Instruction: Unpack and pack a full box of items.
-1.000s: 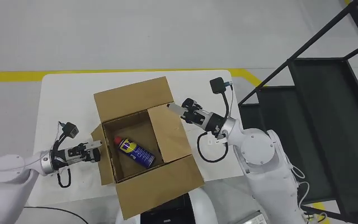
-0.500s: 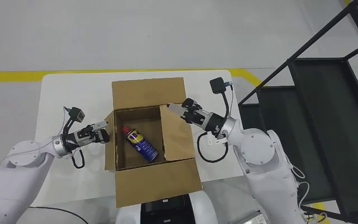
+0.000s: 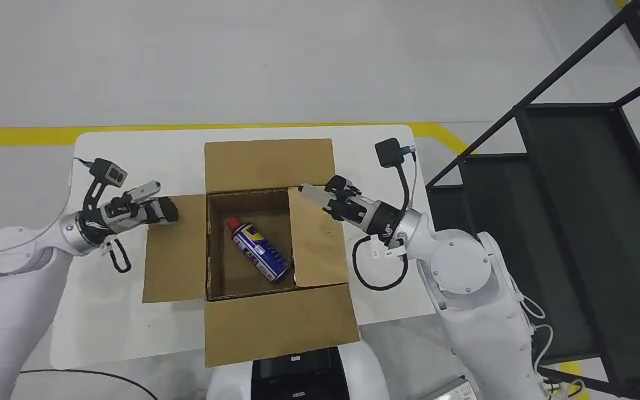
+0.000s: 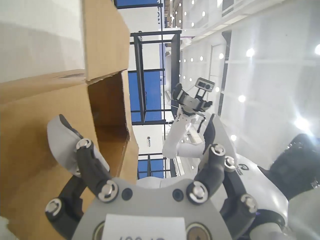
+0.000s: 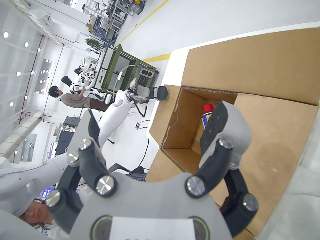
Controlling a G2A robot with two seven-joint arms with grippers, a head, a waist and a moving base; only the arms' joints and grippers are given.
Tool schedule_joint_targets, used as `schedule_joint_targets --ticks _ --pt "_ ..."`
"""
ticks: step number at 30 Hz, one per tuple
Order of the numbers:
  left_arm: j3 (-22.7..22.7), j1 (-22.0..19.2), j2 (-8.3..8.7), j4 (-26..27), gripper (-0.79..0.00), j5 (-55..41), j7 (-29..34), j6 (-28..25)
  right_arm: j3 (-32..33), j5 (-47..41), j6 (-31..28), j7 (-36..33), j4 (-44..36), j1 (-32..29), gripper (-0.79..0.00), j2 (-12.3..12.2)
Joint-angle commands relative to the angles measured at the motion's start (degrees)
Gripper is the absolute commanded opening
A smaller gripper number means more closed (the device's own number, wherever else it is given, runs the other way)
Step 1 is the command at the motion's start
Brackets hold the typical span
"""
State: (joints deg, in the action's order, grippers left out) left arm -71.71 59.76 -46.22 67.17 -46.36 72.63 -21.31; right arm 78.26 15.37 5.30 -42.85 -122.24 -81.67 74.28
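An open cardboard box [image 3: 268, 165] stands mid-table with three flaps spread. A blue-and-yellow spray can [image 3: 258, 250] with a red cap lies on the box floor; its cap [image 5: 206, 108] peeks past one finger in the right wrist view. My left gripper [image 3: 158, 210] is open at the far edge of the left flap [image 3: 170, 262], which lies flat; one finger [image 4: 62, 141] is above the cardboard. My right gripper [image 3: 327, 196] is open at the far corner of the folded-in right flap [image 3: 320, 245], one finger [image 5: 222, 123] over it.
The white table [image 3: 110, 320] has bare room left of the box and a narrow strip on the right. A black metal stair frame [image 3: 560, 180] stands just off the table's right edge. The front flap [image 3: 280, 325] hangs over the near edge.
The left flap has swung outward and down until flat, with my left gripper moving away to the far left. The box has turned square to the table. The right arm has stayed put.
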Motion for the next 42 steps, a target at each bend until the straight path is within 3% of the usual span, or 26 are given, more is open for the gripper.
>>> schedule_joint_targets --ticks 1,7,13,22,28,42 --pt "-2.73 1.18 0.53 2.68 0.0 -2.08 2.41 1.03 0.0 0.0 0.0 0.0 0.0 0.0 0.0 0.0" --pt "-6.01 4.57 0.91 11.6 0.0 -7.09 6.34 3.72 0.15 0.25 -0.04 0.49 0.04 -0.37 0.0 -0.07" --pt "-1.8 4.42 -0.31 15.8 0.0 -6.53 4.79 4.63 5.93 0.44 2.83 -3.17 -4.27 -3.57 0.0 -1.04" --pt "10.74 -2.12 -4.09 16.5 0.0 -4.98 4.62 4.84 18.65 -18.46 4.08 -12.17 -10.07 -15.09 0.0 -2.06" --pt "18.93 -7.48 -7.29 13.2 0.0 -2.15 3.02 2.8 22.61 -23.18 5.53 -18.49 -11.65 -23.3 0.0 -2.74" --pt "18.8 -7.32 -7.27 13.5 0.0 -1.05 1.6 3.35 23.08 -24.5 5.13 -18.77 -11.44 -24.94 0.0 -2.91"
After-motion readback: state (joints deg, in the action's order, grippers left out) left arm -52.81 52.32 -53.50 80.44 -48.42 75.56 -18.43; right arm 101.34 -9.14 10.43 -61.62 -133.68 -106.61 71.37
